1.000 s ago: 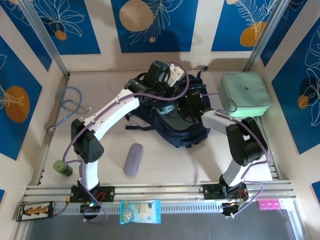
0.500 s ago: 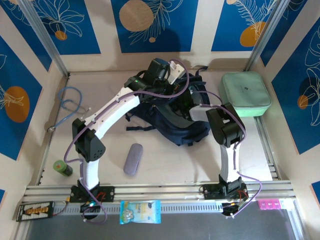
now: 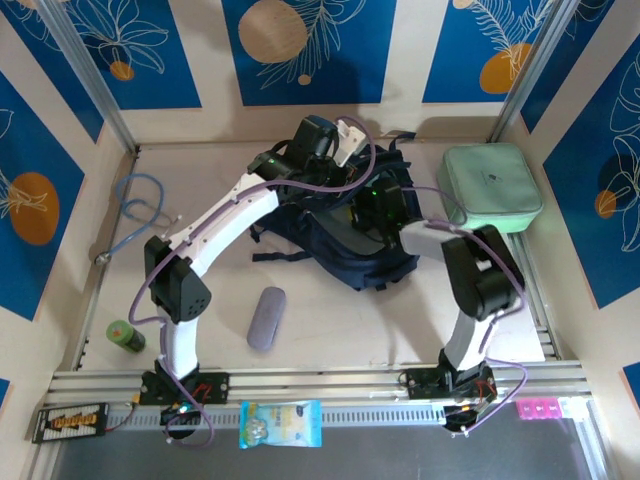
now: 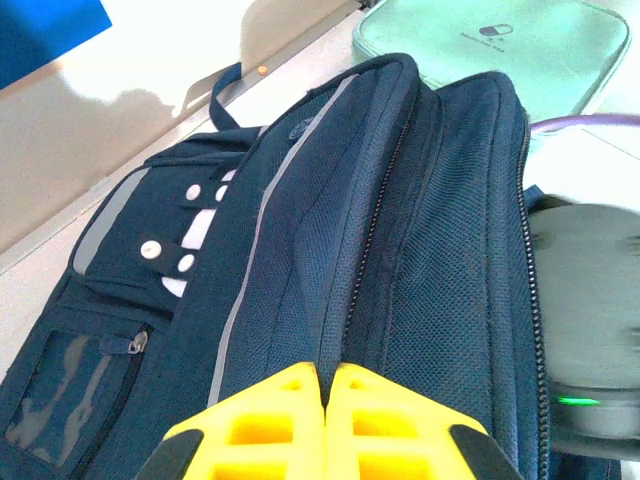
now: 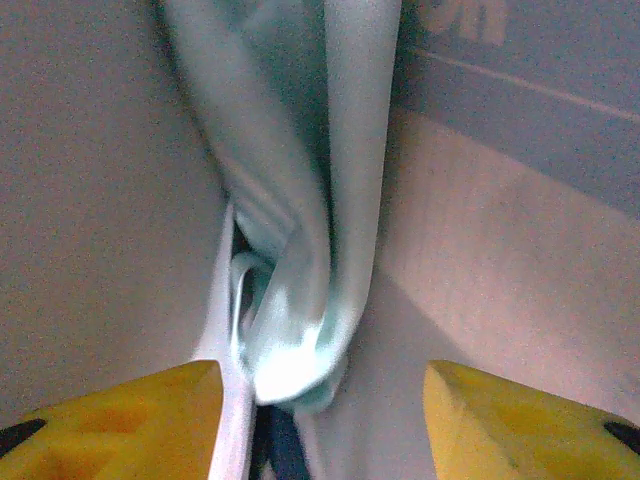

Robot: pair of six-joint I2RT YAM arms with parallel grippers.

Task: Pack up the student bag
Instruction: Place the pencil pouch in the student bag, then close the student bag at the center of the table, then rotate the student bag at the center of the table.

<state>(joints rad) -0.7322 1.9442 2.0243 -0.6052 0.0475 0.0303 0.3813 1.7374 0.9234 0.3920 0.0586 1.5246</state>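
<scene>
Student bag [image 3: 345, 258] mid-table at 12 o'clock, packing judged incomplete: mint case [image 3: 490, 188] at 2 and grey pouch [image 3: 267, 318] at 7 lie outside; left gripper [image 4: 325, 378] closed tight over its seam, right gripper [image 5: 315, 385] parted around a pale fabric fold.

Navy student bag [image 3: 345, 255], grey stripe [image 4: 250, 260]; mint-green case [image 3: 492, 187]; blue wall panels [image 3: 350, 60], orange circles [image 3: 500, 70].

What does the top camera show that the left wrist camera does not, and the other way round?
Top camera: the left arm, a grey oval case, a green can, a blue cable and a blue packet. Left wrist camera: the left gripper, yellow fingers shut, and white snaps on a pocket of the navy bag. Both: that bag, the mint case and part of the right arm.
</scene>
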